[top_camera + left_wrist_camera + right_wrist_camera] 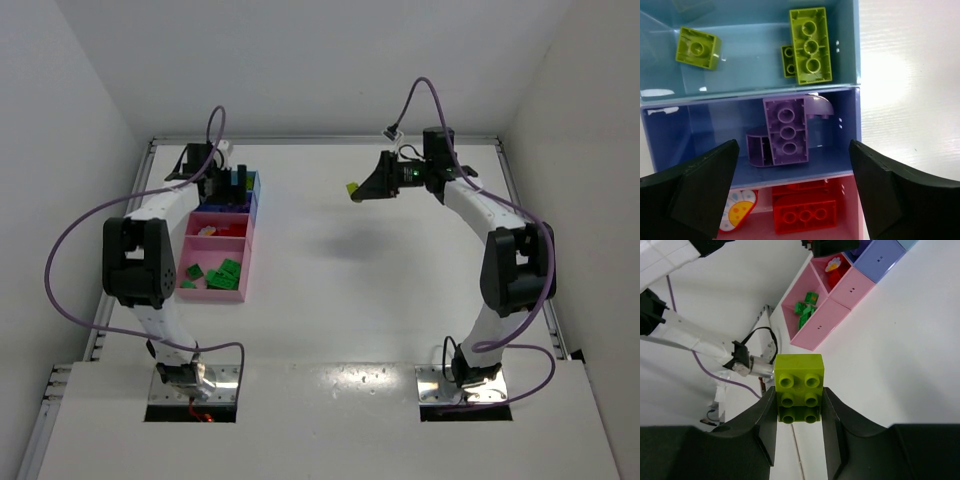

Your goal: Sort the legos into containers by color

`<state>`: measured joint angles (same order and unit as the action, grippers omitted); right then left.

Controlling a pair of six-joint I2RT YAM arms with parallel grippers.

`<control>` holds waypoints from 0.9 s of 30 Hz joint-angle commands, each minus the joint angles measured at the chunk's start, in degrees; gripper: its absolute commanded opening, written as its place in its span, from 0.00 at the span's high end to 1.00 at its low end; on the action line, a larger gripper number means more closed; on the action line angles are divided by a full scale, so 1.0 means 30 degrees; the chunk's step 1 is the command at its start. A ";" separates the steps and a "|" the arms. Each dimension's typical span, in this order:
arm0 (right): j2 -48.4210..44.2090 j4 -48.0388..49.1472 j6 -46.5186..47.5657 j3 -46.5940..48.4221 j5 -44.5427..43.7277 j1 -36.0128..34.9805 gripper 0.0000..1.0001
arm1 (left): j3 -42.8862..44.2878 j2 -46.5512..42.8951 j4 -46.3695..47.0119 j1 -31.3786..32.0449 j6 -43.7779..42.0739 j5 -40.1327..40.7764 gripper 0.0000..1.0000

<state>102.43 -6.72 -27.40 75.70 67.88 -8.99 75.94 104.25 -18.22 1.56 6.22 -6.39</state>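
Note:
The containers (247, 240) are a row of joined trays at the table's left. My left gripper (795, 192) hovers over them, open and empty; it also shows in the top view (232, 186). Below it, the light blue compartment (850, 50) holds yellow-green legos (810, 45), the darker blue one (700, 130) holds purple legos (786, 132), and a pink one (852, 210) holds red legos (805, 215). My right gripper (799, 401) is shut on a yellow-green lego (799, 385), held in the air above the table's far middle (352, 190). Green legos (222, 272) lie in the largest pink tray.
A flower-patterned piece (737, 212) lies with the red legos. White walls close in the table on three sides, with a metal rail (150, 150) along the far left corner. Purple cables (70, 250) loop beside both arms.

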 commanded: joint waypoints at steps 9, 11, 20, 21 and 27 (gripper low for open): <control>0.2647 -0.5724 0.4797 0.8038 -0.5776 -0.3092 1.00 | -0.0500 -0.6858 0.1209 -0.0313 0.2234 -0.4340 0.00; 0.4055 -0.6431 0.5731 1.0116 -0.7061 -0.4147 1.00 | -0.0294 -0.8347 0.0538 -0.1074 0.2993 -0.4549 0.00; 0.9386 -0.4247 0.6003 1.4811 -0.9911 -0.5936 1.00 | 0.1229 -1.0843 -0.3678 -0.7106 0.3289 -0.7652 0.00; 1.0406 -0.3712 0.5563 1.5018 -0.9911 -0.6112 0.99 | 0.1229 -1.0843 -0.3857 -0.7403 0.3289 -0.7654 0.00; 1.3722 -0.0870 0.4244 1.8467 -1.0611 -0.7693 0.98 | -0.0146 -1.1018 -0.4035 -0.9425 0.3901 -0.9992 0.00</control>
<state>141.34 -17.65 -11.42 124.22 38.13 -28.97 77.03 71.88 -28.29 -24.32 15.81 -30.46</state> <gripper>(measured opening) 0.359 1.000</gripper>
